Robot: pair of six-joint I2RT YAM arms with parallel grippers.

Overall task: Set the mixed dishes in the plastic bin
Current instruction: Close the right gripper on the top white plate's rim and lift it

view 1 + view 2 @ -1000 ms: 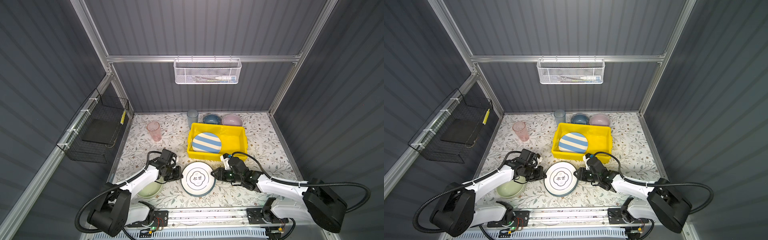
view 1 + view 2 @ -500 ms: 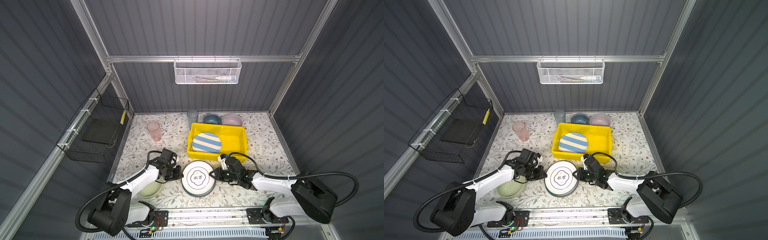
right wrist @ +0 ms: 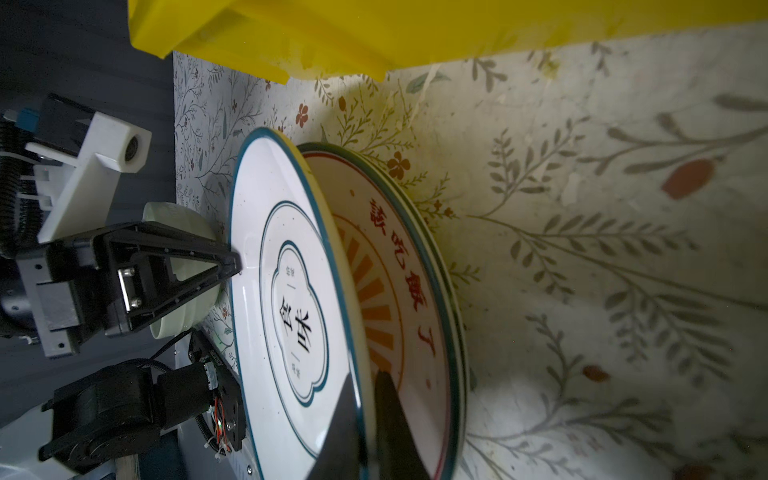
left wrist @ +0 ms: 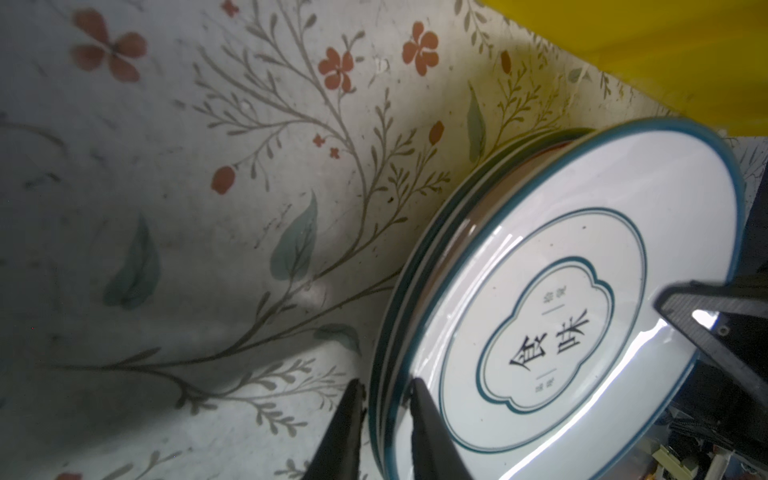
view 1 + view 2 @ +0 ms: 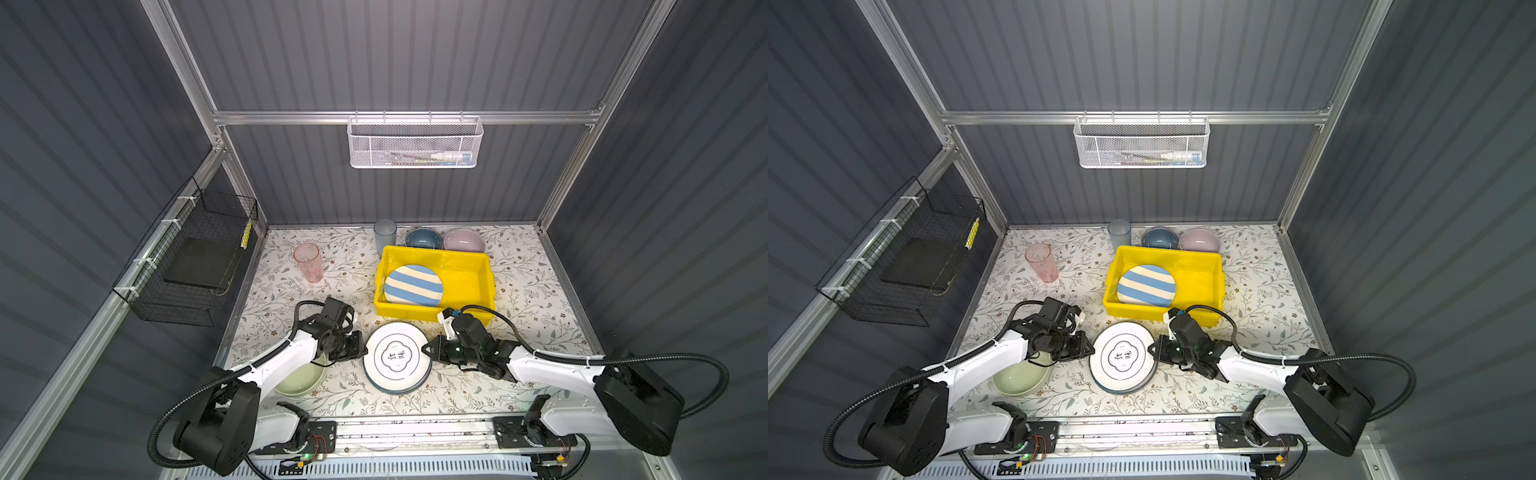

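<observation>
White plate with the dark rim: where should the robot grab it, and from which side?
By its thin rim, coming in flat from the robot's right side. The white plate lies on a lettered plate, and its right edge looks tipped up, leaving a gap for one finger underneath. The right end effector is shut on that rim there.

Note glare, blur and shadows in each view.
Left wrist view: glare streaks the white plate near its edge, and the floral mat blurs and dims away from it. Right wrist view: the yellow bin is out of focus, tinting the mat yellow beside it. Both top views: sharp, evenly lit, soft shadows only.
</observation>
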